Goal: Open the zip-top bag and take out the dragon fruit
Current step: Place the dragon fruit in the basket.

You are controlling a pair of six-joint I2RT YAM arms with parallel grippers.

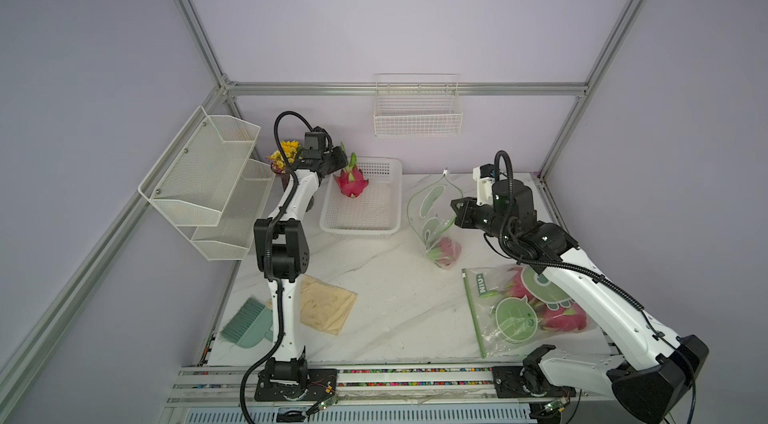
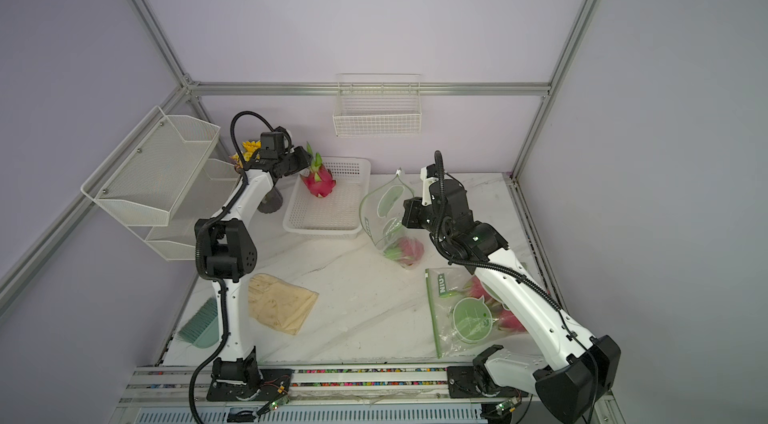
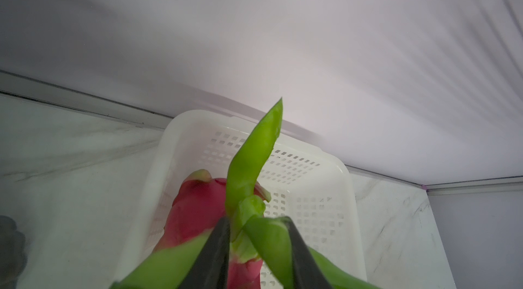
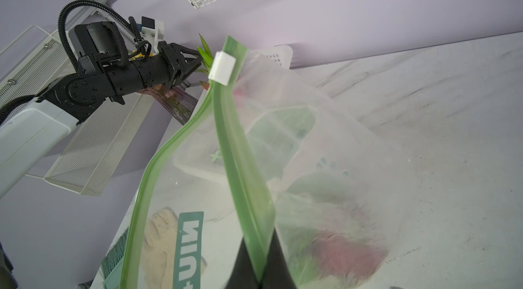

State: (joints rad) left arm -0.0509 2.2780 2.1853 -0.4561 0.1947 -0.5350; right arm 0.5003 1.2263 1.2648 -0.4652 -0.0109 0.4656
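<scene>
One dragon fruit [image 1: 351, 183] [image 2: 318, 183] [image 3: 195, 211], magenta with green scales, lies in the white plastic basket [image 1: 361, 230] [image 2: 324, 233] [image 3: 319, 177]. My left gripper [image 1: 338, 162] [image 2: 305, 160] [image 3: 256, 221] stands open at its top, with the green scales loose between the fingers. The zip-top bag [image 1: 432, 210] [image 2: 384, 210] [image 4: 311, 146] stands upright with its mouth open and its white slider [image 4: 222, 68] at the far end. My right gripper [image 1: 455, 210] [image 2: 405, 212] [image 4: 260, 270] is shut on its green rim. Another dragon fruit [image 1: 446, 249] [image 2: 409, 250] [image 4: 345, 253] sits at the bag's bottom.
A second zip bag [image 1: 511, 309] [image 2: 461, 309] holding dragon fruit lies flat at front right, partly under my right arm. A beige glove [image 1: 324, 303] and a green brush [image 1: 247, 324] lie at front left. Mesh shelves [image 1: 203, 176], flowers [image 1: 286, 154] and a wall basket [image 1: 417, 110] line the back.
</scene>
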